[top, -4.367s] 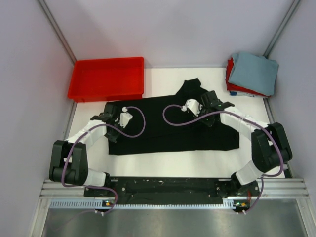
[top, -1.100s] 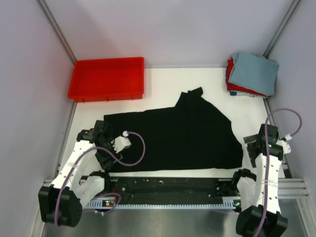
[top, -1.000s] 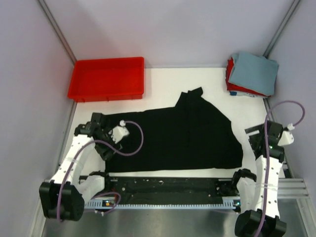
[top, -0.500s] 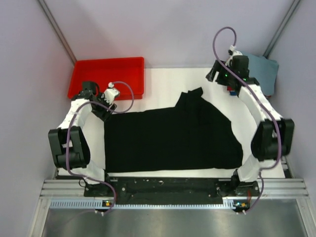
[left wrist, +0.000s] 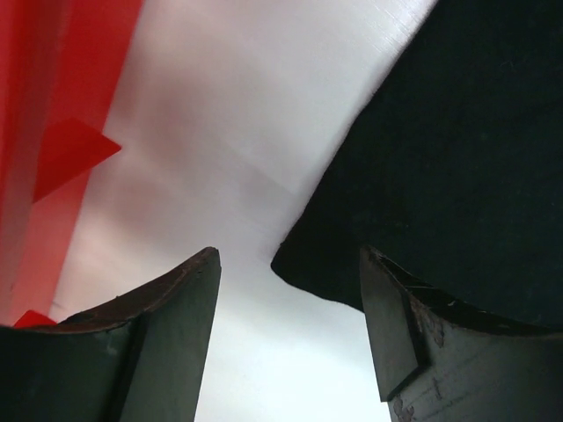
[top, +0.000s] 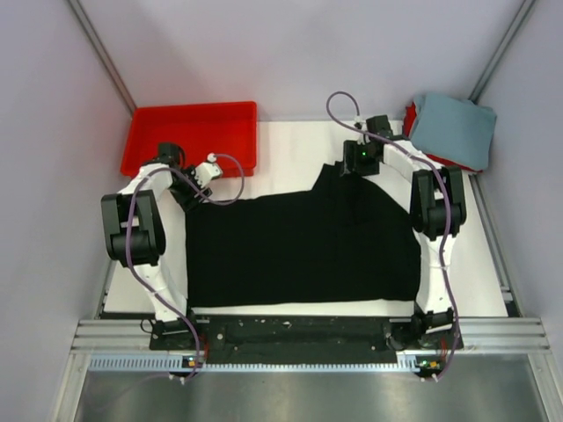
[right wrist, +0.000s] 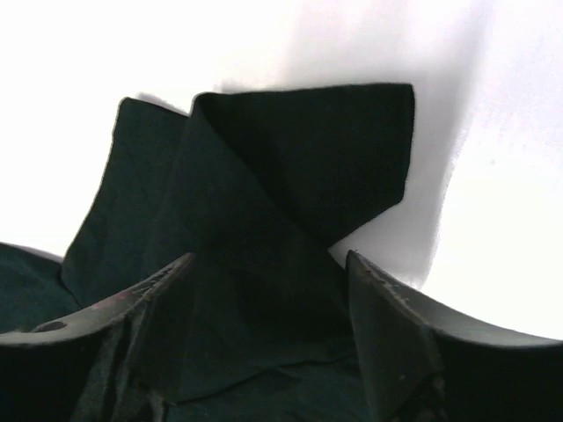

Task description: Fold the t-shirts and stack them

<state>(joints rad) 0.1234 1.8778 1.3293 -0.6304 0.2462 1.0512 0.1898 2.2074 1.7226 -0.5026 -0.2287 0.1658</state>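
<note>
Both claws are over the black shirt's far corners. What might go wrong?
The left claw straddles only the corner tip of the black shirt; a thin pinch may slip. The right claw hangs over a doubled sleeve flap and may catch just one layer. The red tray beside the left claw could get knocked.

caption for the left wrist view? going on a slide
Open left tool framing a corner of the black t-shirt on the white table, red tray at the edge of view.

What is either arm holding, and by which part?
Nothing. Both jaws stand open: left gripper over the black t-shirt's far-left corner, right gripper over its far flap.
</note>
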